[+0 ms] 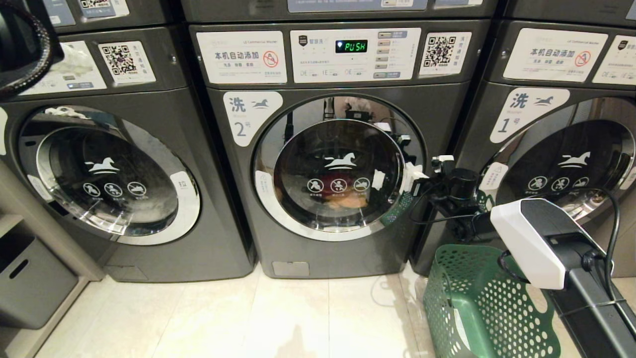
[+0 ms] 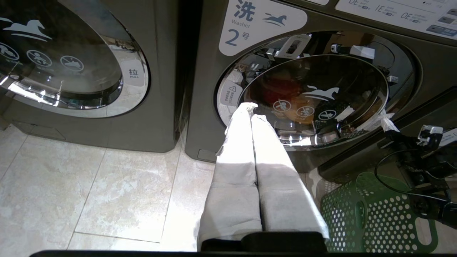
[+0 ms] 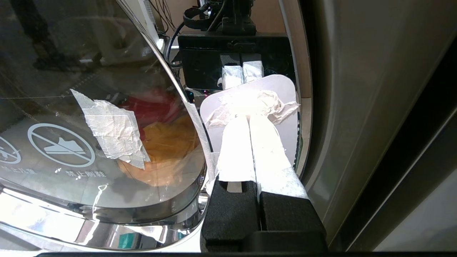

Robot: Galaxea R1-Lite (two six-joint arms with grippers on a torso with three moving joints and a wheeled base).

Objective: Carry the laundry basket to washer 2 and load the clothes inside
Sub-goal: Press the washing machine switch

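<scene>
The right gripper point(image 3: 250, 123), pinched shut and empty, presses at washer 2's point(image 1: 318, 149) door edge, red and yellow clothes point(image 3: 157, 135) inside. If it slips, the door stays unlatched. Left gripper point(image 2: 251, 114) hovers closed; laundry basket point(image 1: 477, 308) sits alongside.

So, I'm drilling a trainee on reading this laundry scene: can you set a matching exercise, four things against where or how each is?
Things:
1. washer 2
2. laundry basket
3. clothes
4. right gripper

Places or states:
A. fingers shut, tips at the white pad on the door's edge
B. on the floor below the right arm, nothing seen in it
C. red and yellow, seen through the glass inside the drum
D. door closed, display reading PUSH

Pairs: 1-D, 2-B, 3-C, 4-A
</scene>
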